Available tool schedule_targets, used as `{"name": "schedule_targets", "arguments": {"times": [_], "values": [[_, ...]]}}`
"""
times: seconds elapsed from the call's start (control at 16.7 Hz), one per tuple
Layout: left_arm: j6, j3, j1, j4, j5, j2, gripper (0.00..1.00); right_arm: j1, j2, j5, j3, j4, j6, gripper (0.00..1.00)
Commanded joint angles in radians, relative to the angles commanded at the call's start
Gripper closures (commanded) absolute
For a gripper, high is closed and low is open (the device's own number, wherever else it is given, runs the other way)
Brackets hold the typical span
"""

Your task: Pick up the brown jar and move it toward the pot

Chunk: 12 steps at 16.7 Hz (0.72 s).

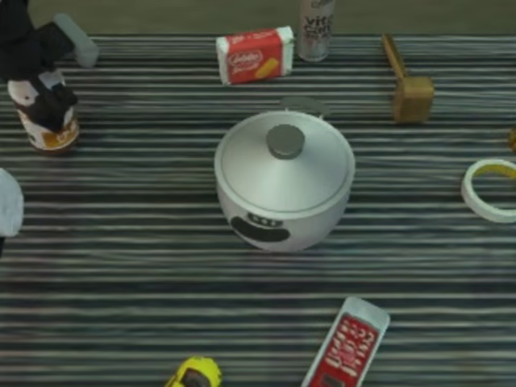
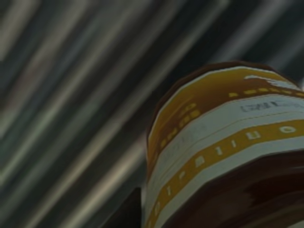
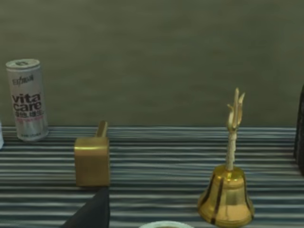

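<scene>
The brown jar (image 1: 44, 122), with its orange-and-white label, is at the far left of the table. My left gripper (image 1: 48, 101) comes down over its top and is shut on it. The left wrist view shows the jar (image 2: 228, 142) at the right, with one dark finger (image 2: 127, 214) against its side. I cannot tell whether the jar rests on the table. The silvery-white pot (image 1: 284, 181), with a domed lid and a grey knob, stands at the centre, well to the jar's right. My right arm is outside the top view. One dark finger (image 3: 95, 211) of its gripper shows with nothing beside it.
A red biscuit packet (image 1: 254, 55), a white can (image 1: 316, 28) and a wooden mallet (image 1: 409, 89) line the back. A white tape ring (image 1: 492, 189) lies at the right. A red-and-white box (image 1: 347, 347) and a yellow toy car (image 1: 195, 375) are at the front. A gold bell (image 3: 227, 190) stands near the right gripper.
</scene>
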Motion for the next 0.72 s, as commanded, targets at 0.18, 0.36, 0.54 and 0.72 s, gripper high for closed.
{"name": "schedule_targets", "arguments": {"times": [0.18,0.36,0.54,0.72], "values": [[0.002,-0.092,0.007,0.044,-0.005,-0.080,1.00,0.000,0.000,0.000,0.000,0.000,0.000,0.00],[0.008,-0.263,0.014,0.109,-0.010,-0.210,1.00,0.000,0.000,0.000,0.000,0.000,0.000,0.00],[0.014,-0.502,0.019,0.176,-0.013,-0.360,1.00,0.000,0.000,0.000,0.000,0.000,0.000,0.00],[0.018,-0.779,0.024,0.238,-0.016,-0.513,1.00,0.000,0.000,0.000,0.000,0.000,0.000,0.00]]}}
